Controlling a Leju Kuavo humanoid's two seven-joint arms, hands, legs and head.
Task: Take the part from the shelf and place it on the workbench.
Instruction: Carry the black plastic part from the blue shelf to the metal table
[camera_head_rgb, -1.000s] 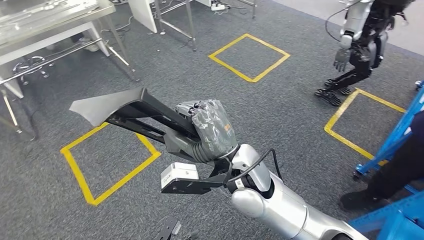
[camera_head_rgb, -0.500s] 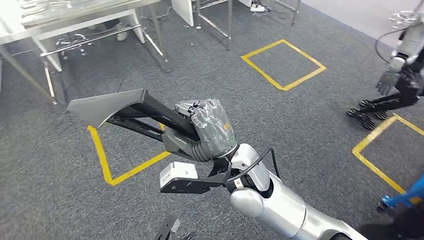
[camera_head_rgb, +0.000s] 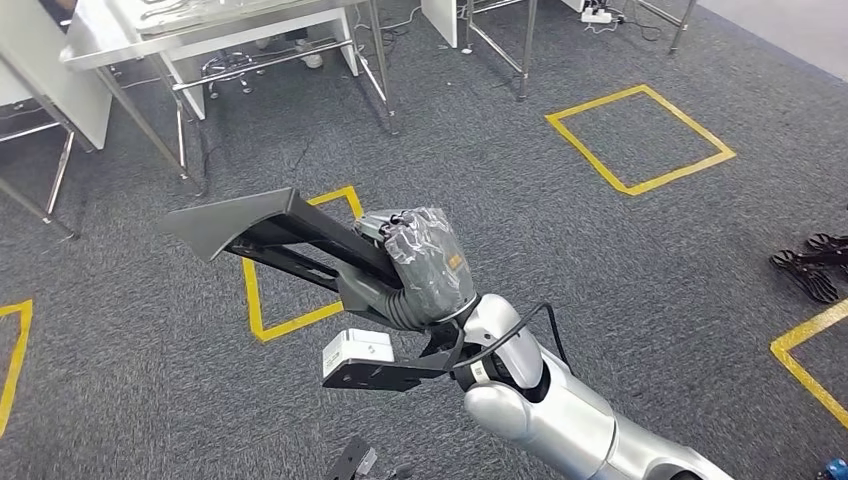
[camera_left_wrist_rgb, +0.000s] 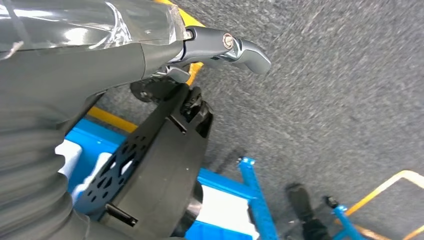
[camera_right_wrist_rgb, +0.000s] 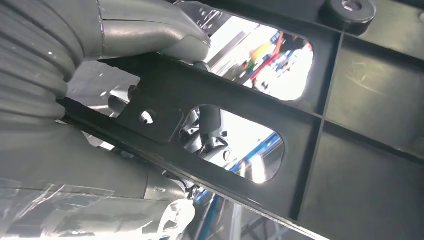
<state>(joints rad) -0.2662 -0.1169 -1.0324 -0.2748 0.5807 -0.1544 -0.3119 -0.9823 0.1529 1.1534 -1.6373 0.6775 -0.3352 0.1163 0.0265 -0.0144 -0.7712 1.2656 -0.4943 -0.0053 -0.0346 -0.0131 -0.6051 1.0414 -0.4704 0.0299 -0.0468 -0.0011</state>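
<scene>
The part (camera_head_rgb: 262, 225) is a long dark grey plastic panel with a flared end and ribs underneath. My right hand (camera_head_rgb: 425, 265), wrapped in clear film, grips it at one end and holds it above the carpet, flared end pointing left. In the right wrist view the part's (camera_right_wrist_rgb: 350, 150) ribbed underside with oval cut-outs lies close, and the thumb (camera_right_wrist_rgb: 150, 30) presses on it. The steel workbench (camera_head_rgb: 210, 30) stands at the far upper left. My left hand (camera_left_wrist_rgb: 100, 55) hangs over the carpet with one finger (camera_left_wrist_rgb: 225, 44) stretched out and nothing in it.
Yellow tape squares mark the grey carpet: one (camera_head_rgb: 640, 140) far right, one (camera_head_rgb: 295, 300) under the part. Table legs and a lower rail (camera_head_rgb: 190, 150) stand below the workbench. Another robot's dark feet (camera_head_rgb: 812, 268) sit at the right edge. Blue frame (camera_left_wrist_rgb: 250, 190) lies close by on my right.
The whole picture has shifted right, so the camera has turned left: the workbench has come further into view and the other robot has slid out. My right hand still holds the part the same way.
</scene>
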